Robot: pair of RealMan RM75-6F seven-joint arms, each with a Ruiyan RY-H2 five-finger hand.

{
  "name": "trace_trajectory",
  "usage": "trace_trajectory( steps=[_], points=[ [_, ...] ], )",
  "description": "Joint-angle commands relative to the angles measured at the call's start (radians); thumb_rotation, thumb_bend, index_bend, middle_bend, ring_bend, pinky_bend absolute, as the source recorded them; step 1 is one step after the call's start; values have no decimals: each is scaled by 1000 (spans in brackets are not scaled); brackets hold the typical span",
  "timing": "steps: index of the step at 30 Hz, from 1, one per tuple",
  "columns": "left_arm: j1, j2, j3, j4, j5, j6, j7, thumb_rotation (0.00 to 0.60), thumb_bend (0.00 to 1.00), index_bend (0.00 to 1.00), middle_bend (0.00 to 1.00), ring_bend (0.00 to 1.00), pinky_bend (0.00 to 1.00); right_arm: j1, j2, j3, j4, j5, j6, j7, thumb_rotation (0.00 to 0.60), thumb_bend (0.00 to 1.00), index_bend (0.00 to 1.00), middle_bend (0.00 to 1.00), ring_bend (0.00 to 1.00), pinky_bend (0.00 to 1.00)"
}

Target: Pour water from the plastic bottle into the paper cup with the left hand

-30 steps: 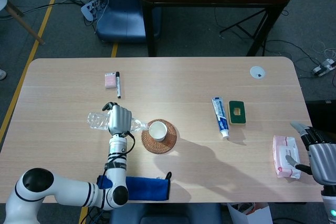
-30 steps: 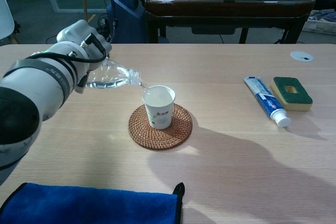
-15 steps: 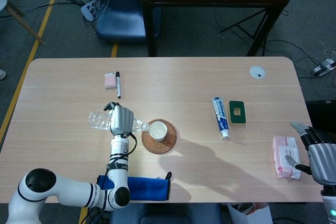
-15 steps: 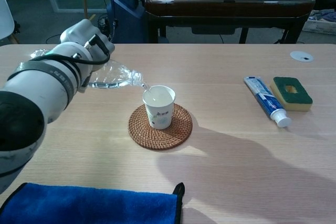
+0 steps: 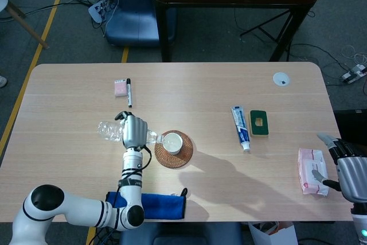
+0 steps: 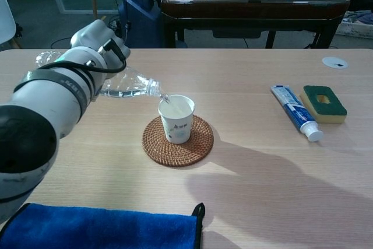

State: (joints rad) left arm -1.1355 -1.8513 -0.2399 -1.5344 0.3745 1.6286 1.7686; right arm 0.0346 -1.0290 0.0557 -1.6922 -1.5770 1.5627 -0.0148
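Bottle point(image 6: 125, 85) lies tipped nearly flat in the left hand point(image 6: 96, 39), which grips its body, mouth over the rim of the cup point(image 6: 176, 118) on a coaster point(image 6: 198, 144). Right hand point(image 5: 338, 163) hangs spread, empty, beside the surface point(image 6: 262, 161).

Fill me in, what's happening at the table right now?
The left hand holds a clear plastic bottle tipped nearly flat, its mouth over the rim of a white paper cup, with water running in. The cup stands on a round woven coaster. The right hand rests at the table's far right edge beside a pink tissue pack, holding nothing.
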Motion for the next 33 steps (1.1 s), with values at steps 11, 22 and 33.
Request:
trace_trajectory(
  steps=[11,22,33],
  points=[
    [1,-13,-4,21,7,-2,11,600,18,718,771,377,392,0,0,0,-1,-1,1,1,600,130,175,216,211,436],
    [3,-28,-8,22,19,-19,4,600,18,720,774,378,392,1,0,0,-1,0,-1,0,600,130,175,216,210,436],
    [17,-29,-25,28,15,-74,-50,600,18,721,778,378,392,0,0,-1,-2,1,-2,0,600,130,175,216,211,436]
  ],
)
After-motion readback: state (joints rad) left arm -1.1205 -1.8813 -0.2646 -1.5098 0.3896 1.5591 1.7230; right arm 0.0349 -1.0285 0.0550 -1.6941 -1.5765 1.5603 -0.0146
